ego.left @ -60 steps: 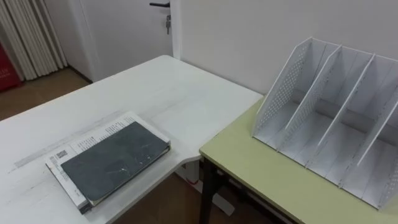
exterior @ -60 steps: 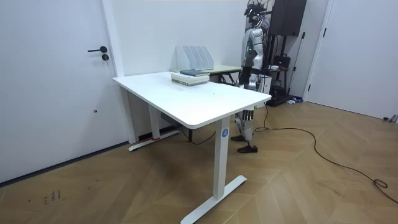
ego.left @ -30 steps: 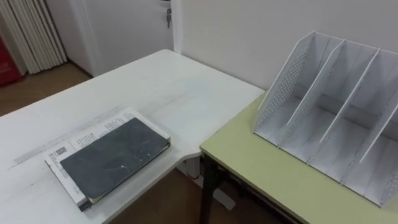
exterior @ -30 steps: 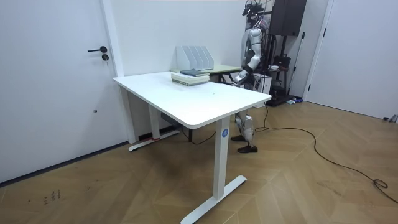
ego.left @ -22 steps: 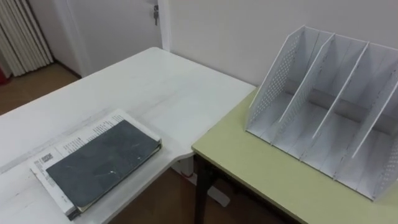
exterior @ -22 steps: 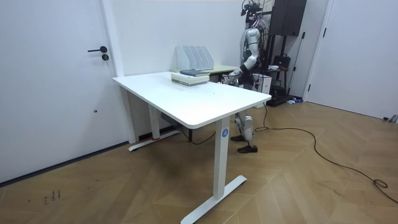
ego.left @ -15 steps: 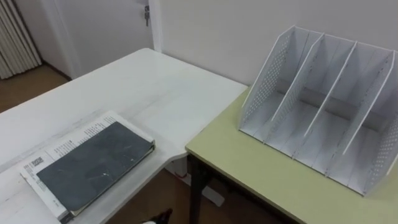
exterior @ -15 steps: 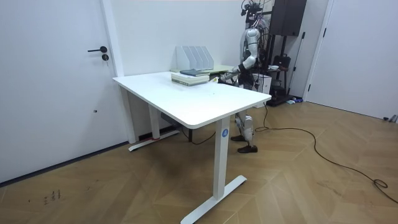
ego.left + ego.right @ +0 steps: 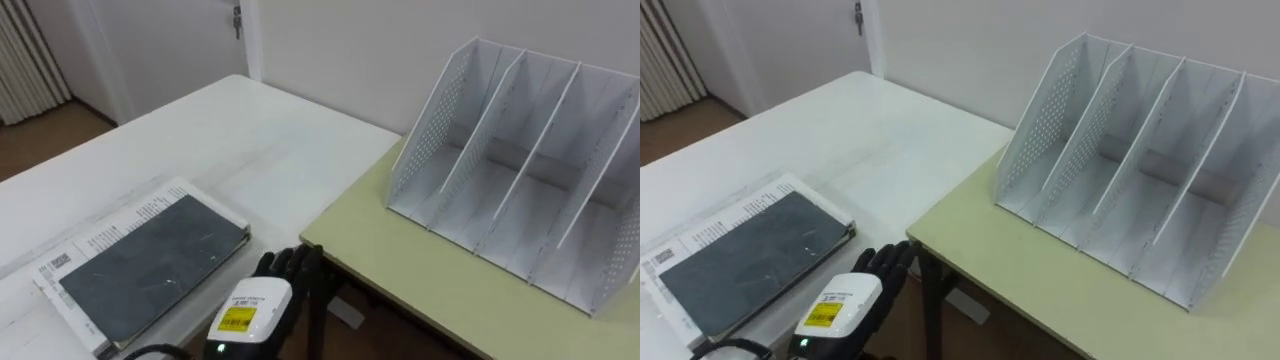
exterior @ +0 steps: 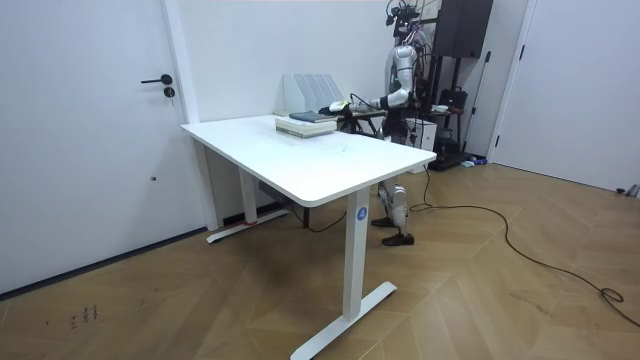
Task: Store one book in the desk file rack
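A dark grey book [image 9: 150,265] lies flat on a larger white printed book near the front corner of the white table [image 9: 250,140]. The white file rack [image 9: 520,170] stands open-fronted on the green desk [image 9: 420,290] to the right, its slots bare. My left hand [image 9: 262,300] reaches forward from the lower edge, open with relaxed fingers. It hangs over the gap in front of where the two tables meet, just right of the book and apart from it. In the room view the left hand [image 10: 338,106] is stretched out beside the books [image 10: 312,117], and the rack [image 10: 310,93] stands behind them.
The white table and the green desk meet edge to edge. A wall rises right behind the rack, with a door [image 9: 175,40] at the far left. In the room view I stand behind the tables, before a dark cabinet [image 10: 462,30].
My left hand has risen into the eye views from below, as the arm swung forward toward the books. The books and rack have not moved.
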Tool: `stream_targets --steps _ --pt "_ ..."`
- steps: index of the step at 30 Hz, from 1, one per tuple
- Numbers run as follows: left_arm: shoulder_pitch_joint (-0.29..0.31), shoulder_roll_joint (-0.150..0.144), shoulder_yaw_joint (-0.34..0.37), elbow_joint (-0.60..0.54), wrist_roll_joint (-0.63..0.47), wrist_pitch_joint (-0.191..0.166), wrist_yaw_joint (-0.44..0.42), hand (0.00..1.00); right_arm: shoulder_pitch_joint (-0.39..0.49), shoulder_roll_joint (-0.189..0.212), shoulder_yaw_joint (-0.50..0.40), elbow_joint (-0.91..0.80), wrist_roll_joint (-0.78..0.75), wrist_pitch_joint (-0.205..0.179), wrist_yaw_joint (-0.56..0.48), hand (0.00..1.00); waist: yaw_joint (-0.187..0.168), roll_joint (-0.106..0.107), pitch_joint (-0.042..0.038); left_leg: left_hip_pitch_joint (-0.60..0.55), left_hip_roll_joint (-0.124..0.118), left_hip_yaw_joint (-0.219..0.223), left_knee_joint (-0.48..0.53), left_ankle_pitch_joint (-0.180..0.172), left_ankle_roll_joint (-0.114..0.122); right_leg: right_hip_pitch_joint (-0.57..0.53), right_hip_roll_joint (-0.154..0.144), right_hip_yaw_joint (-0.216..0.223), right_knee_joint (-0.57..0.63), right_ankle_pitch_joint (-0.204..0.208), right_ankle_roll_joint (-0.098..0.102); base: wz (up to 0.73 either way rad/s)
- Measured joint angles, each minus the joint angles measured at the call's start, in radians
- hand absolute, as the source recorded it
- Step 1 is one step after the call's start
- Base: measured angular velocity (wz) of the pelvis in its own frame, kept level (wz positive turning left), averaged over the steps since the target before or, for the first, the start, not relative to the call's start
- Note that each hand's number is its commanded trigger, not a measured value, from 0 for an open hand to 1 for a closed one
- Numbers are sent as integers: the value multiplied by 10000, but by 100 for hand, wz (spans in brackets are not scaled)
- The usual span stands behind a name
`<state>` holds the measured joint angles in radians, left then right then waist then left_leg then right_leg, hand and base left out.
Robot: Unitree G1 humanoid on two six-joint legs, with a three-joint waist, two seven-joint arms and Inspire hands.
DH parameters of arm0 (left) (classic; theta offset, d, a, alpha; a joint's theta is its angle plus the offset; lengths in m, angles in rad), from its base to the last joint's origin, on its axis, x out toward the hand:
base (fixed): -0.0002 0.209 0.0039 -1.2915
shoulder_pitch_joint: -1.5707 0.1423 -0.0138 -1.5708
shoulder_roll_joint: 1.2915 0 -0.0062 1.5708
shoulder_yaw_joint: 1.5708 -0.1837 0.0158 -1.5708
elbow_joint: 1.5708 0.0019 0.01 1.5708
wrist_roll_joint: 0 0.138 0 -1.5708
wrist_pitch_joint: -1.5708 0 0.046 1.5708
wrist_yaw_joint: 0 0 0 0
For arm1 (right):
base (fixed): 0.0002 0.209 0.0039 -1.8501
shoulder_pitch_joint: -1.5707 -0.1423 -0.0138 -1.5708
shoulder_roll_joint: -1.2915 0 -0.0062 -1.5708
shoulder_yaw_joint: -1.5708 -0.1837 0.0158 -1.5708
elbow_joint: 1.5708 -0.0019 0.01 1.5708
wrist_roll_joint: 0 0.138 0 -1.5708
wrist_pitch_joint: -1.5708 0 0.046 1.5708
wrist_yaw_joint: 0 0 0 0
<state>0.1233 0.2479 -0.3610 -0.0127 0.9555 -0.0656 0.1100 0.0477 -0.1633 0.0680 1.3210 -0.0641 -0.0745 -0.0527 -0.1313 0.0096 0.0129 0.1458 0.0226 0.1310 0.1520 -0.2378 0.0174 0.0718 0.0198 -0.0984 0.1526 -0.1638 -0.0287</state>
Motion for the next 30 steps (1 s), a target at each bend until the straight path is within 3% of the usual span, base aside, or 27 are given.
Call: stream_targets --steps 7,14,16,22,30 --pt "-214 32 20 -134 41 -89 1304 0 9 -2 257 123 825 38 23 0 -23 -3 1 1 2 -1 2 0 0 -19 10 75 -10 4 -6 -3" --pt "-215 175 168 -386 658 -178 2259 0 117 -83 245 177 705 33 113 0 11 58 -25 35 5 -1 -13 0 0 4 11 153 -17 14 1 0" --pt "-212 177 384 -349 773 -232 2442 0 123 -108 141 175 412 43 114 0 16 99 -12 61 6 -1 -16 0 0 23 10 152 -17 15 1 0" --pt "-113 184 1017 8 910 -222 3053 0 187 -108 -328 156 277 173 78 0 52 276 -74 90 5 39 -17 0 0 32 87 117 -20 46 -17 0" --pt "103 186 1532 464 958 -208 3337 0 226 -108 -346 138 176 445 15 0 224 292 -78 155 14 23 -16 0 0 99 95 63 -23 60 -40 2"
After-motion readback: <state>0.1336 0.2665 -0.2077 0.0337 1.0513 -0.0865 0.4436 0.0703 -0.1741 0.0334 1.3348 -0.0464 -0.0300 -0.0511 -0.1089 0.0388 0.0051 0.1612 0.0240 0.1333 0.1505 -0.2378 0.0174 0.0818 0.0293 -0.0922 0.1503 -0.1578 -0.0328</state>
